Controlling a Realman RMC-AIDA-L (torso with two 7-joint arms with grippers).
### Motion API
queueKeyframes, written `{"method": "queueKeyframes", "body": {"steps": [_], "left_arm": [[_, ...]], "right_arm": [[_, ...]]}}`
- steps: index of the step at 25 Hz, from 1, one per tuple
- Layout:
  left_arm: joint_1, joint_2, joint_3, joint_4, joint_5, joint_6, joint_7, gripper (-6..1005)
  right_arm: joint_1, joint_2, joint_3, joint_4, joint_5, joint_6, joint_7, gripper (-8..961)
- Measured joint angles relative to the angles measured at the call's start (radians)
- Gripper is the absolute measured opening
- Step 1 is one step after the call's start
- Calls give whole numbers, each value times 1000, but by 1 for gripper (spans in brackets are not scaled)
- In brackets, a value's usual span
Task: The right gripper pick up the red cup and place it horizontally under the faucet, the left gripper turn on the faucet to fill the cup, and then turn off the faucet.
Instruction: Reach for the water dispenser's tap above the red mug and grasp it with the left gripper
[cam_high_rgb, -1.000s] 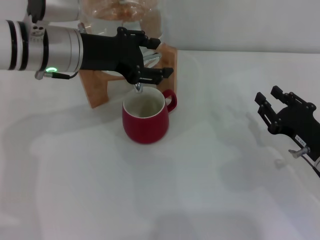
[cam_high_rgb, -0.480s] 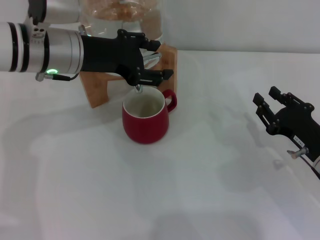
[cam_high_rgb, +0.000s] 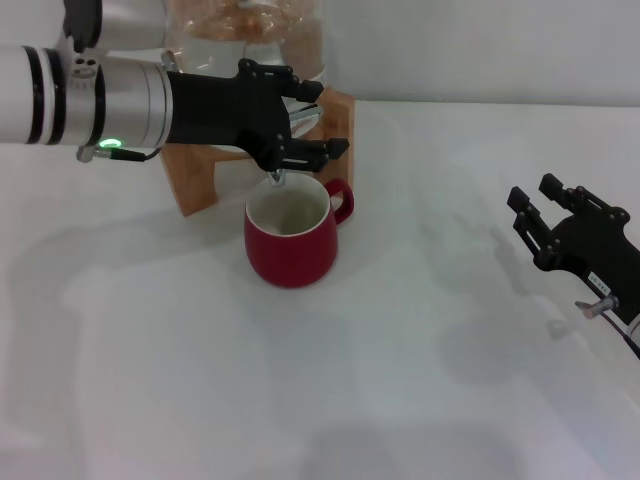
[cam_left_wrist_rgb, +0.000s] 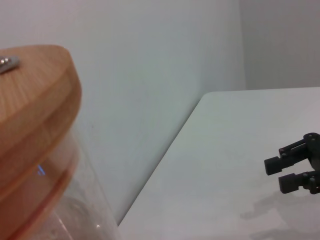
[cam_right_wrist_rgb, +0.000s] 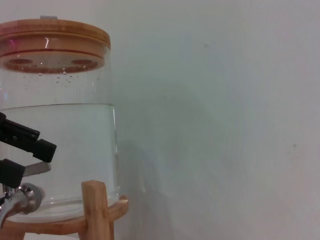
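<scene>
We log a glass water jar (cam_right_wrist_rgb: 60, 150) on its wooden stand (cam_high_rgb: 200, 170) at 11 o'clock. The left gripper (cam_high_rgb: 300, 125), jaws set around the faucet (cam_high_rgb: 285, 150) lever. The right gripper (cam_high_rgb: 545, 205) at 3 o'clock, jaws apart, empty. The red cup (cam_high_rgb: 292, 238), upright beneath the spout.
</scene>
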Motion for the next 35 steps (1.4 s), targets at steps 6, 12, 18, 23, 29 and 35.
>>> {"method": "queueKeyframes", "body": {"steps": [6, 12, 18, 23, 29, 35], "left_arm": [[-2, 0, 0, -2, 0, 4, 6, 757], [-12, 0, 0, -19, 0, 10, 15, 756], [-15, 0, 0, -27, 0, 16, 24, 756], [-21, 0, 0, -39, 0, 19, 31, 756], [-25, 0, 0, -53, 0, 27, 42, 757], [-31, 0, 2, -62, 0, 29, 44, 757]], "right_arm": [[-2, 0, 0, 0, 0, 0, 0, 418], [-1, 0, 0, 0, 0, -1, 0, 418], [-2, 0, 0, 3, 0, -1, 0, 418], [-2, 0, 0, 4, 0, -1, 0, 418], [-2, 0, 0, 6, -1, 0, 0, 418], [-2, 0, 0, 6, -1, -1, 0, 418]]}}
